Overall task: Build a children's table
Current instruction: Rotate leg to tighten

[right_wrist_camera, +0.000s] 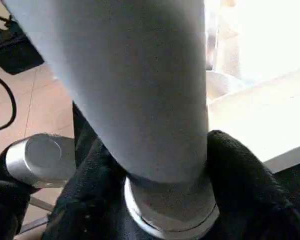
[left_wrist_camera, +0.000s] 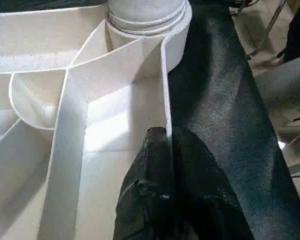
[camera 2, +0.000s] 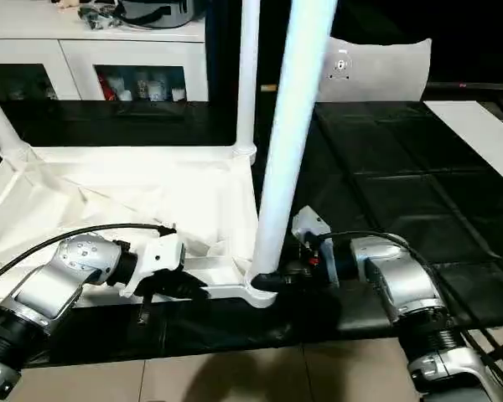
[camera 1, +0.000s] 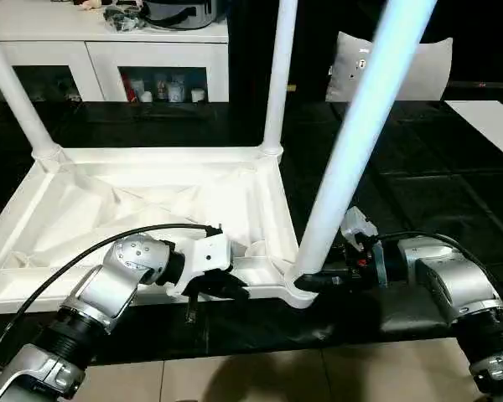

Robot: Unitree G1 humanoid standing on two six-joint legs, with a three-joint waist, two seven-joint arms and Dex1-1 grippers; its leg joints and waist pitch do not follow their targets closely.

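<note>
Upside down on the black mat [camera 1: 402,201], the children's table [camera 1: 151,201] lies ribs up, three legs showing in its sockets. Left gripper [left_wrist_camera: 167,150] pinches the thin near rim; right gripper [right_wrist_camera: 165,200] clasps the near leg [camera 1: 352,142] at its base. Hollow plastic looks light, stiff and slick, so low on the leg seems the surest hold.

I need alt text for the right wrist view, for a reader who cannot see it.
The right end effector has its two black fingers on either side of the base of a white table leg, where it enters a round corner socket. The white tabletop lies beside it.
</note>
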